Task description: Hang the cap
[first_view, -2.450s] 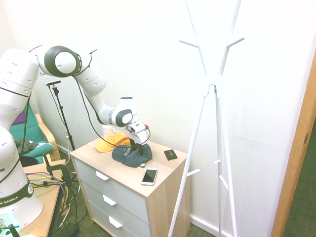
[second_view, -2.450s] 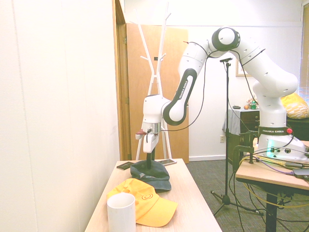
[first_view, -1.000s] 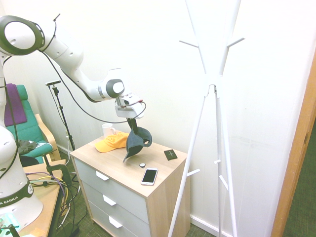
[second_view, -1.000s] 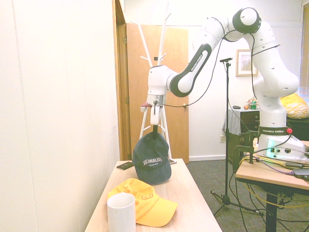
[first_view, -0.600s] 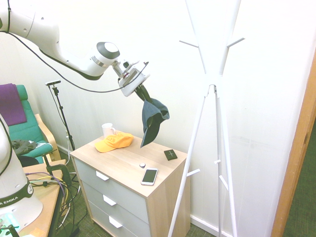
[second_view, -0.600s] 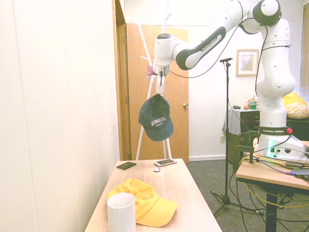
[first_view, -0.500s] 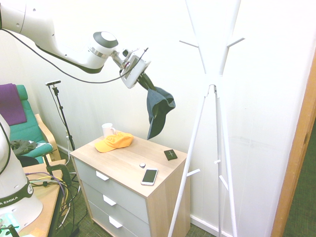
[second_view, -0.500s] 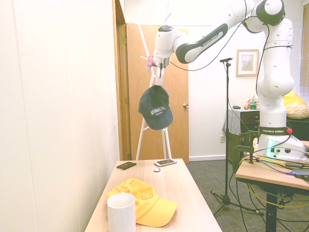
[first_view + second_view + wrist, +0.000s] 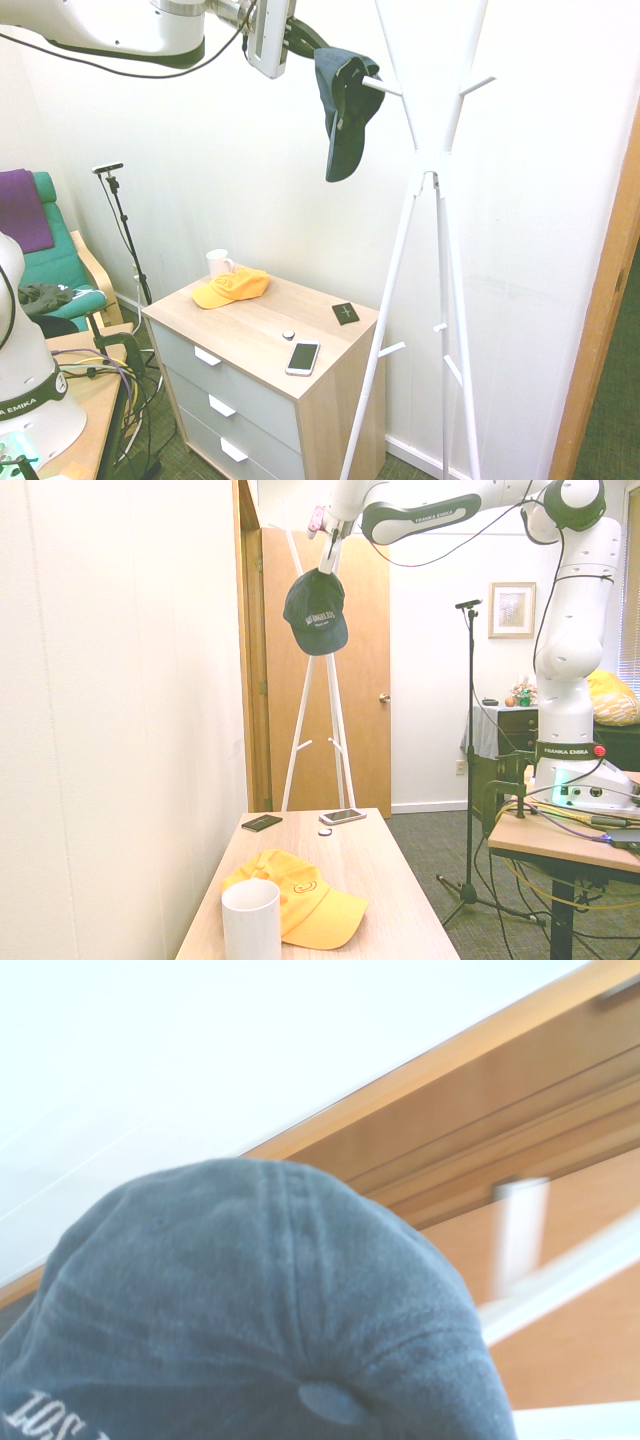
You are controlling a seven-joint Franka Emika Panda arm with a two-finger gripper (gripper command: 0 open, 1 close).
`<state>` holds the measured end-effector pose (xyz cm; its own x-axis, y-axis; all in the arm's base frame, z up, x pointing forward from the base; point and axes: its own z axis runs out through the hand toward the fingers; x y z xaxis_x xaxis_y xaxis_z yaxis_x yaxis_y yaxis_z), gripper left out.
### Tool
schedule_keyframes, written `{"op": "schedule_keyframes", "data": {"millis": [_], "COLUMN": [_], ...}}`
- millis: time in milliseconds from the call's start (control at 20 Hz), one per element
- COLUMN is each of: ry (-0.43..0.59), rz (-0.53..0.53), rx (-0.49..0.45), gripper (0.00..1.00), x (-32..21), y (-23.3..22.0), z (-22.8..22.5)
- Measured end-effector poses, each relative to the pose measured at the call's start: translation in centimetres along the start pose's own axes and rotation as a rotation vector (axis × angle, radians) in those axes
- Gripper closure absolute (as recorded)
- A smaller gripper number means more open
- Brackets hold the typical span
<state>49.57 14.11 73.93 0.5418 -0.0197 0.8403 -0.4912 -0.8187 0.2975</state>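
1. The cap (image 9: 343, 105) is hanging high in the air from the fingers (image 9: 300, 38), its brim pointing down, well above the bench (image 9: 262, 338). In the wrist view the cap's crown (image 9: 260, 1320) is filling the lower part of the picture, with light lettering at the edge.
2. A white peg of the coat stand (image 9: 425, 180) is showing right at the cap's upper edge; whether the two are touching I cannot tell.
3. The stand is rising beside the bench, its other pegs bare.
4. On the bench an orange cap (image 9: 232, 287) is lying next to a white mug (image 9: 217, 263), with a phone (image 9: 302, 357), a dark card (image 9: 345, 312) and a small round thing (image 9: 288, 335) further along.
5. The fingers are clamping shut on the cap's fabric near its top.
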Motion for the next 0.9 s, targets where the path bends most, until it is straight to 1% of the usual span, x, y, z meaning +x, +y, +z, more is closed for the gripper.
{"op": "schedule_keyframes", "data": {"millis": [100,200,450,550,700,750,900], "ry": [0.015,0.021,0.001,-0.018,-0.052,-0.067,-0.099], "rz": [0.016,0.037,0.081,0.084,0.064,0.06,0.059], "rx": [-0.005,-0.019,-0.067,-0.071,-0.073,-0.074,-0.068], "gripper": [1.0,1.0,1.0,1.0,1.0,0.0,0.0], "x": [1.3,2.1,3.0,2.5,0.4,-0.6,-3.2], "y": [1.1,2.3,5.3,5.7,5.3,5.0,4.2], "z": [-0.9,-0.6,2.3,3.5,6.2,7.3,9.4]}}
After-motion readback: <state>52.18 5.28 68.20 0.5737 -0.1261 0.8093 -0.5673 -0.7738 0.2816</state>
